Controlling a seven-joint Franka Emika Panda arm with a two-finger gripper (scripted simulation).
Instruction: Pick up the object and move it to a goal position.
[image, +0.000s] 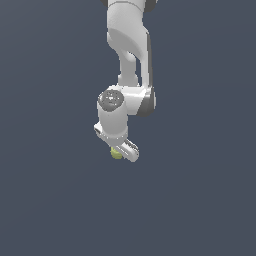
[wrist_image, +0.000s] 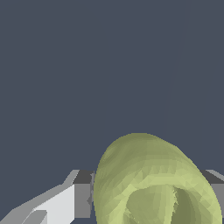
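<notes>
**Panda arm holds small yellow-green knob between its fingers**

The end effector (image: 120, 151) of 1 Franka Panda arm (image: 128, 55) is clamped on the object, a small yellow-green rounded knob (image: 116, 153), in this simulator render. In the exterior view the knob peeks out just below the white wrist, tucked against the lower finger (image: 131, 150), and is far smaller than the hand that carries it. The wrist view shows the same knob (wrist_image: 153, 179) filling the near field, its ringed, hollowed top turned toward the camera, with a grey finger pad (wrist_image: 82, 199) pressed to 1 side and the edge of a second pad (wrist_image: 217, 192) visible at the other. The arm reaches down from the top of the exterior view, its wrist joint bent over the load. Around it lies only a flat dark slate background; no surface edge, shadow or goal marker can be made out, so whether the knob is lifted or resting cannot be told from these views.

The grasp appears made, and the carry to the goal looks like the step in hand. The risk from here is a slip: the knob's rounded flanks give the flat pads little to bite, and it seems seated near the fingertips, so a sharp swing or wrist turn could roll it out of the grip.
</notes>
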